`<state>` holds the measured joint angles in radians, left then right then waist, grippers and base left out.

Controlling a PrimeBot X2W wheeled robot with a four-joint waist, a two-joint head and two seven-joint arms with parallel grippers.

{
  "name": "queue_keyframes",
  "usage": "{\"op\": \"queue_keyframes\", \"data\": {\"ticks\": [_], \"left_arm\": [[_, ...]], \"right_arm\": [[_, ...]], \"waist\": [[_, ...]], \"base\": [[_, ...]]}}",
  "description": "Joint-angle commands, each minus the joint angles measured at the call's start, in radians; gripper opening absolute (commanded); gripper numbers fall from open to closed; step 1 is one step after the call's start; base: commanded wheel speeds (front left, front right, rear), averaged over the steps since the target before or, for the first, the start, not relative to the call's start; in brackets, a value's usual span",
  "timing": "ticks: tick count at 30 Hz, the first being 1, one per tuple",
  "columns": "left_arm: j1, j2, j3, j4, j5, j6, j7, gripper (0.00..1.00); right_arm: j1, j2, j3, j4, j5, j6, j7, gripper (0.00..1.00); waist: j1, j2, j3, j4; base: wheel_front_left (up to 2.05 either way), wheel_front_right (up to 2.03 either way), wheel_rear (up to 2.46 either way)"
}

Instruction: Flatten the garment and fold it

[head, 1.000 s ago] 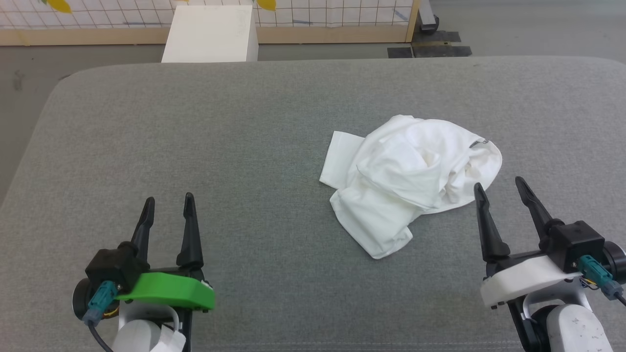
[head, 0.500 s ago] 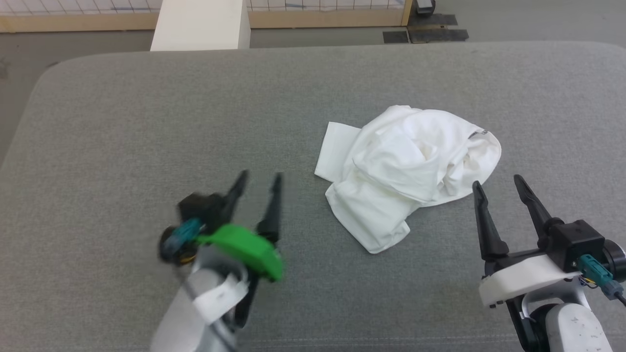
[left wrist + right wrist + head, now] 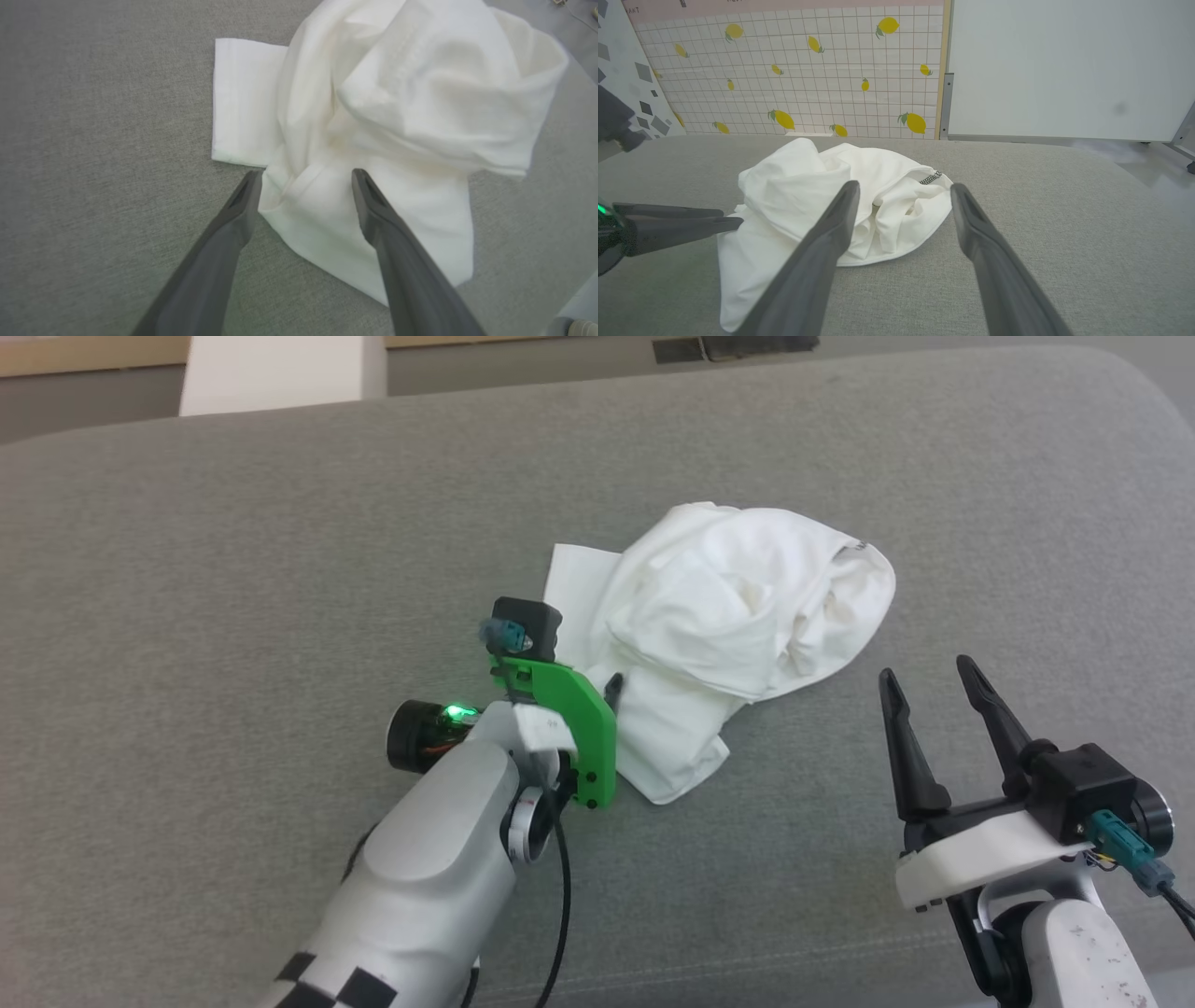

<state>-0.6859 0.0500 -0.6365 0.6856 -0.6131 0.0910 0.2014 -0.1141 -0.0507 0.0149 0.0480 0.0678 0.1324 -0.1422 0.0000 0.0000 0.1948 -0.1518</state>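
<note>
The garment point(image 3: 738, 607) is a white T-shirt lying crumpled in a heap on the grey padded table point(image 3: 233, 569), right of centre. A short run of dark zigzag stitching point(image 3: 930, 177) shows at its far right edge. My left gripper point(image 3: 607, 695), on a green mount, is at the heap's near left side. In the left wrist view it point(image 3: 306, 173) is open, its fingers straddling a flat lower fold of the garment point(image 3: 373, 116). My right gripper point(image 3: 926, 670) stands open just right of the heap, holding nothing. The right wrist view shows it point(image 3: 904, 185) aimed at the garment point(image 3: 798, 191).
A white rigid box point(image 3: 280, 373) stands beyond the table's far left edge. The lemon-print grid wall point(image 3: 808, 70) and a white panel point(image 3: 1064, 70) lie behind the table. Bare grey table surface stretches left of the garment and along the near edge point(image 3: 747, 915).
My left arm has swung right and forward from the lower left to the garment's near left side. The head camera has tipped down and shifted. The right gripper has kept its pose.
</note>
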Motion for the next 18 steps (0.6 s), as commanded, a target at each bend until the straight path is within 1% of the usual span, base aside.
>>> {"op": "queue_keyframes", "data": {"ticks": [1, 4, 6, 7, 8, 9, 10, 11, 13, 15, 18], "left_arm": [[-0.03, 0.0, -0.012, 0.026, -0.008, 0.014, 0.034, 1.0], [-0.06, 0.0, -0.022, 0.076, -0.028, 0.023, 0.117, 1.0], [-0.068, 0.0, -0.024, 0.094, -0.05, 0.011, 0.161, 1.0], [-0.068, 0.0, -0.027, 0.099, -0.061, 0.003, 0.183, 0.98], [-0.067, 0.0, -0.03, 0.102, -0.073, -0.006, 0.206, 0.35], [-0.066, 0.0, -0.031, 0.101, -0.083, -0.013, 0.219, 0.1], [-0.064, 0.0, -0.031, 0.098, -0.089, -0.019, 0.223, 0.0], [-0.062, 0.001, -0.028, 0.092, -0.091, -0.022, 0.212, 0.0], [-0.056, 0.007, -0.009, 0.071, -0.093, -0.016, 0.155, 0.0], [-0.046, 0.018, 0.018, 0.039, -0.091, -0.004, 0.064, 0.0], [-0.014, 0.048, 0.082, -0.031, -0.09, 0.02, -0.117, 0.0]], "right_arm": [[-0.019, 0.001, 0.003, 0.005, 0.008, -0.002, -0.009, 1.0], [-0.025, 0.001, 0.008, 0.015, 0.016, -0.002, -0.018, 1.0], [-0.028, 0.001, 0.007, 0.023, 0.02, -0.002, -0.025, 1.0], [-0.029, 0.001, 0.007, 0.026, 0.021, -0.002, -0.027, 1.0], [-0.029, 0.001, 0.006, 0.03, 0.022, -0.002, -0.029, 1.0], [-0.029, 0.001, 0.006, 0.033, 0.022, -0.002, -0.031, 1.0], [-0.028, 0.001, 0.004, 0.036, 0.022, -0.002, -0.032, 1.0], [-0.027, 0.001, 0.003, 0.039, 0.021, -0.002, -0.033, 1.0], [-0.027, 0.001, 0.002, 0.043, 0.02, -0.002, -0.034, 1.0], [-0.026, 0.001, 0.001, 0.046, 0.017, -0.002, -0.035, 1.0], [-0.021, 0.001, -0.003, 0.044, 0.011, -0.002, -0.033, 1.0]], "waist": [[0.0, 0.0, 0.029, -0.033], [0.0, 0.0, 0.04, -0.051], [0.0, 0.0, 0.044, -0.057], [0.0, 0.0, 0.045, -0.058], [0.0, 0.0, 0.044, -0.059], [0.0, 0.0, 0.044, -0.059], [0.0, 0.0, 0.041, -0.058], [0.0, 0.0, 0.037, -0.056], [0.0, 0.0, 0.029, -0.052], [0.0, 0.0, 0.018, -0.043], [0.0, 0.0, -0.004, -0.025]], "base": [[0.0, 0.0, 0.0], [0.0, 0.0, 0.0], [0.0, 0.0, 0.0], [0.0, 0.0, 0.0], [0.0, 0.0, 0.0], [0.0, 0.0, 0.0], [0.0, 0.0, 0.0], [0.0, 0.0, 0.0], [0.0, 0.0, 0.0], [0.0, 0.0, 0.0], [0.0, 0.0, 0.0]]}}
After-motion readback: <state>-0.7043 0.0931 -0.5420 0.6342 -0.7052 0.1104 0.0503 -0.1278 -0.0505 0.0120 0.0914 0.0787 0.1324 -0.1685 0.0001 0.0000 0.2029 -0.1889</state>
